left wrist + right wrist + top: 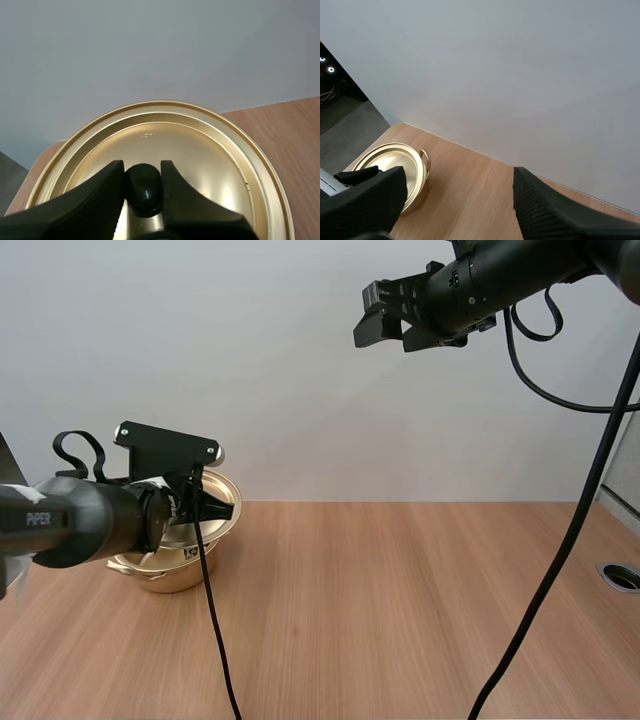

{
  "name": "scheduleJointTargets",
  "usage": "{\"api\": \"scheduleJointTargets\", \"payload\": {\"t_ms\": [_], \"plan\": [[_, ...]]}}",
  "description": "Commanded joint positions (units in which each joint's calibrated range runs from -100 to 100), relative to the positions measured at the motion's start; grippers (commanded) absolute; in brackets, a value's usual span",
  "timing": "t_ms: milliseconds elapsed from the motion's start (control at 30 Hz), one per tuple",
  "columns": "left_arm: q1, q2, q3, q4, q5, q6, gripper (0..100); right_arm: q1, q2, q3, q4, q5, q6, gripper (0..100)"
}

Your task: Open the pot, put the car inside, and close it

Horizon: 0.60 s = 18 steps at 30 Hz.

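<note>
Closest in, at about eight o'clock in the high view: left arm (90, 520), lying low over the table (420, 610) and reaching toward three o'clock. At its tip, left gripper (222, 508), pinching the black knob (144, 192) of the gold lid (200, 150). Seen from the left wrist, one finger pressed to each side of the knob, with no gap showing. Lid held tilted over the gold pot (165, 578), three o'clock edge raised above the rim. Nine o'clock edge hidden by the arm, so cannot tell whether touching there. Pot standing on the wooden table at about nine o'clock, close to the far edge, with one looped handle (425, 159) visible from the right wrist. Up at about one o'clock, high above the table and well apart from the pot: right gripper (385, 325), fingers spread wide, nothing between them, ribbed inner faces turned to each other
</note>
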Motion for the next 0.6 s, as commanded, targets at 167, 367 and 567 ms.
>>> {"api": "scheduleJointTargets", "payload": {"t_ms": [167, 367, 567], "plan": [[-0.04, 5.4, -0.8, -0.1, -1.7, 0.0, 0, 0.0, 0.0, 0.1, 0.1, 0.0, 0.0, 100], [-0.04, 9.4, -1.7, -0.1, -2.6, 0.0, 0, 0.0, 0.0, 0.1, -0.7, 0.0, 0.0, 100], [-0.04, 9.5, -1.7, -0.6, -4.0, 0.0, 0, 0.0, 0.0, 0.1, -1.9, 0.0, 0.0, 100]]}}
